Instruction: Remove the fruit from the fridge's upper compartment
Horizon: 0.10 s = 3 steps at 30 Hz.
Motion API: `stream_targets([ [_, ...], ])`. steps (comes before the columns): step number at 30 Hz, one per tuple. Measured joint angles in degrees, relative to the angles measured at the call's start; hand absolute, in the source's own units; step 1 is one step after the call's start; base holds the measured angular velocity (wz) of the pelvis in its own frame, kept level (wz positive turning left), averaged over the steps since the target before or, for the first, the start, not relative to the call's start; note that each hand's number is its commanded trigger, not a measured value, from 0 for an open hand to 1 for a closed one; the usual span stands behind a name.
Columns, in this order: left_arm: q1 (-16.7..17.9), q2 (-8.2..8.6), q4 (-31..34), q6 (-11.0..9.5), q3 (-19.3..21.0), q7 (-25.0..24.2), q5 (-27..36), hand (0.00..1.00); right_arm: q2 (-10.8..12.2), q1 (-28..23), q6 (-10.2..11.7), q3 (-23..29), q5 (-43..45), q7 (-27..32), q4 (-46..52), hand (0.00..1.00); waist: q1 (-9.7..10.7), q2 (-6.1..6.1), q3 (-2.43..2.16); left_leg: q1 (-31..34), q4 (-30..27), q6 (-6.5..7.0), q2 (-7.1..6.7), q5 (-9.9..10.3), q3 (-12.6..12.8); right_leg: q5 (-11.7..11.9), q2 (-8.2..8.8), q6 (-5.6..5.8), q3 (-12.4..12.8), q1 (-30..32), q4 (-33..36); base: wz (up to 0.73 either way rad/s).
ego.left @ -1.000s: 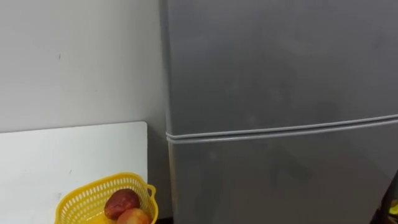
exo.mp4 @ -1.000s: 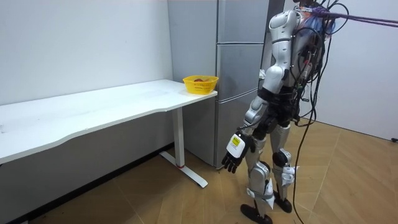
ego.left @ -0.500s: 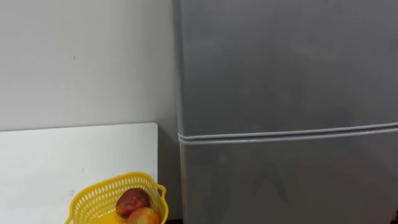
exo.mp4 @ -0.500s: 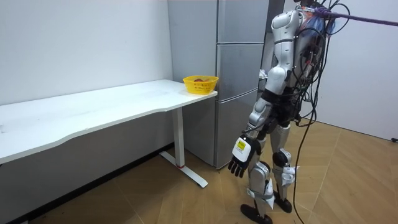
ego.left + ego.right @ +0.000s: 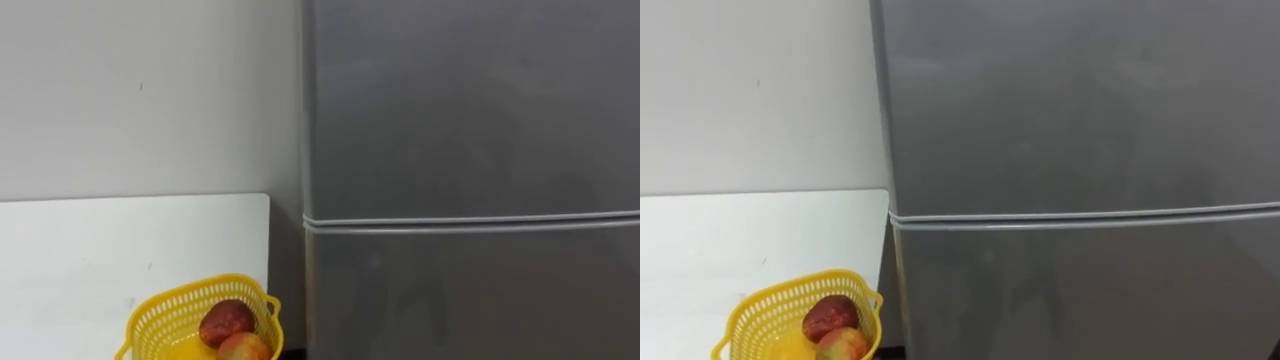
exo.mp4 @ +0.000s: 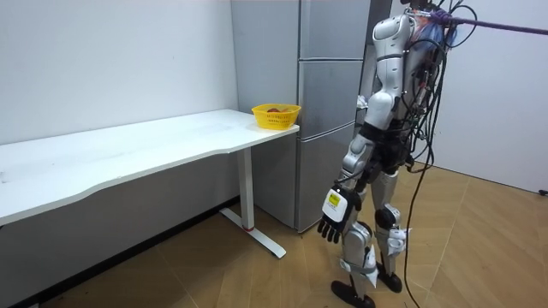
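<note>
Robot facing shut grey fridge (image 5: 470,150), left hand (image 6: 332,221) hanging loose-fingered, empty; yellow basket (image 5: 150,322) of fruit (image 5: 226,322) beside

You've got a plain pale wall (image 6: 111,60) running along the back, with a long white surface (image 6: 128,154) set along it. The front edge has a gentle wave to it, and a white leg (image 6: 248,192) with a flat foot holds up the far end. The floor (image 6: 479,248) is warm brown wood-look planks. Just past the end of the surface stands the grey fridge (image 6: 330,94), three doors one above the other, all closed. Off to the room view's right there's another light wall (image 6: 505,103) with a pale skirting strip. The lighting is soft and even.
</note>
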<state>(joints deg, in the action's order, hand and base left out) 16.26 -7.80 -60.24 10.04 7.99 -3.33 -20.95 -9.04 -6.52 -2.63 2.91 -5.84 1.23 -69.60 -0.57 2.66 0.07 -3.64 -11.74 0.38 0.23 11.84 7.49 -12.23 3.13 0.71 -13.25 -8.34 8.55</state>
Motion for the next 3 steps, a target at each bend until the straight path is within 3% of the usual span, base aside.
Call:
stream_targets([
  [3, 0.06, 0.18, -0.28, 0.08, 0.04, -0.71, -0.02, 0.00, 0.45, -0.10, -0.02, 0.05, -1.82, -0.76, -1.68, 0.00, 0.10, -0.01, 0.03, -0.04, -0.01, 0.04, -0.02, 0.03, 0.01, -0.06, 0.05, 0.00, -0.07, -0.30, 0.00, 0.00],
])
